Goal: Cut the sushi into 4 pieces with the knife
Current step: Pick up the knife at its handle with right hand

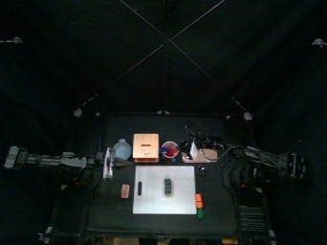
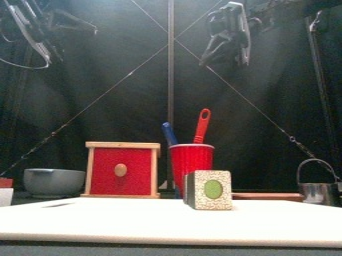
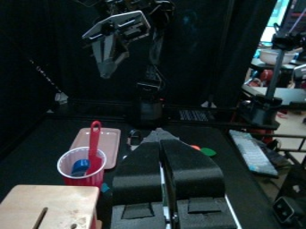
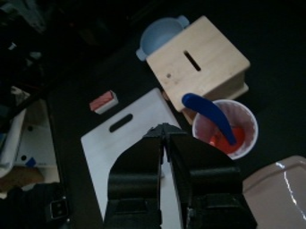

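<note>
Both arms hang high above the table. The left gripper [image 3: 166, 134] has its jaws pressed together on nothing, and the right gripper [image 4: 167, 132] is the same. Well below the right gripper stands the red cup [image 2: 191, 158], with the blue knife [image 2: 170, 132] and the red knife [image 2: 202, 124] sticking up out of it, untouched. The sushi roll [image 1: 170, 185] lies on the white cutting board [image 1: 151, 196], far beneath both grippers, nearer the table's front and roughly between them.
</note>
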### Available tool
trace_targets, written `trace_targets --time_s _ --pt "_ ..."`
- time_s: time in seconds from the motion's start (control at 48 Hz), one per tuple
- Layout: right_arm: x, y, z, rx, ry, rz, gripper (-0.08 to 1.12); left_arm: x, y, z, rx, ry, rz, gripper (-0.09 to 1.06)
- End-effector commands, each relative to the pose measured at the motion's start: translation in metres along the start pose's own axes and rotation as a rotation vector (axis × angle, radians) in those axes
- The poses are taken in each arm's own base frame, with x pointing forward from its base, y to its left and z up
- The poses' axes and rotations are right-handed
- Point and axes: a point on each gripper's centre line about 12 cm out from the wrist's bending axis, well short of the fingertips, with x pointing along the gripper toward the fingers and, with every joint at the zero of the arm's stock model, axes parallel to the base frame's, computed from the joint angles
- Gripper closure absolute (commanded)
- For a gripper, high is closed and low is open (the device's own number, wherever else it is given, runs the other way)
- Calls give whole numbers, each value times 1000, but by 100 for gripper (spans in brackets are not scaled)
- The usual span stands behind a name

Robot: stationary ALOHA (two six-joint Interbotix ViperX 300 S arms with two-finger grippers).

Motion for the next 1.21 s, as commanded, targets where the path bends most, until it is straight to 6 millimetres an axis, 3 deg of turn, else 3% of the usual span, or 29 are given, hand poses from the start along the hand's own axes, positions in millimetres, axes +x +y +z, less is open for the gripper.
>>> trace_targets --time_s 0.021,0.188,0.396,0.833,0.917,1.208 --pt "6 -6 14 7 79 -14 28 2 1 3 -10 -11 8 40" --pt "41 -12 19 -30 323 -22 13 0 2 -2 -6 2 9 17" --pt "84 -23 21 -66 585 -54 13 -1 3 -5 -7 11 16 15" --pt "106 -31 19 -88 758 -82 15 -4 5 -14 -9 33 23 15" --pt "106 -31 18 -86 766 -83 19 -4 6 -15 -9 39 25 15" --pt "106 -32 18 -86 772 -81 56 -5 8 -17 -8 43 33 15"
